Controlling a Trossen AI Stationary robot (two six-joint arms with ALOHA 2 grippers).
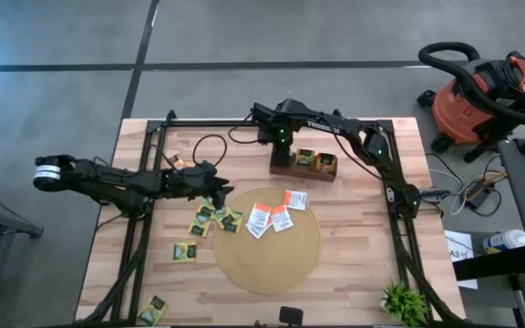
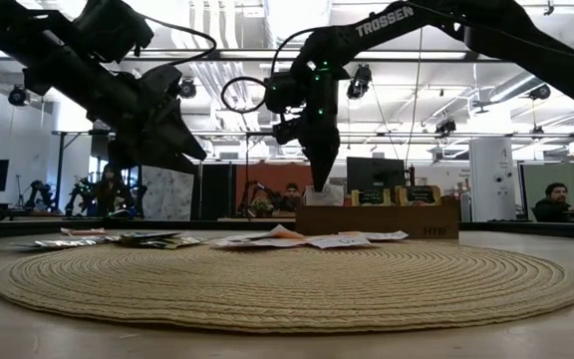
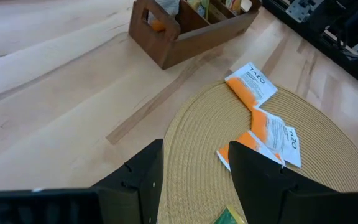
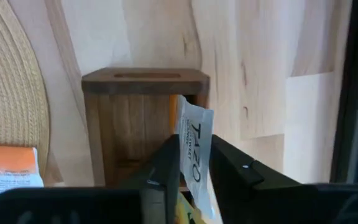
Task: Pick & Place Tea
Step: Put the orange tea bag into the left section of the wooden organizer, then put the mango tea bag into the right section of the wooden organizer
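— Where do we find the right arm?

— It reaches across the back of the table and bends down, so the right gripper [image 1: 283,157] points into the end compartment of the wooden box [image 1: 327,174], the end nearest the left arm. In the right wrist view a white tea sachet [image 4: 194,155] stands upright between its fingers [image 4: 166,163]. We cannot tell whether they pinch it or stand just apart from it.

— And the other arm?

— We see it stretched low over the table from the left, its left gripper [image 1: 219,190] hovering beside the round mat [image 1: 267,264], fingers spread, nothing between them.

— How do the remaining sachets lie?

— We count orange-and-white sachets [image 1: 272,217] flat on the mat's far edge. Yellow-and-green sachets [image 1: 210,219] lie on the bare wood beside the mat, near the left gripper. More stand upright in the box's other compartments.
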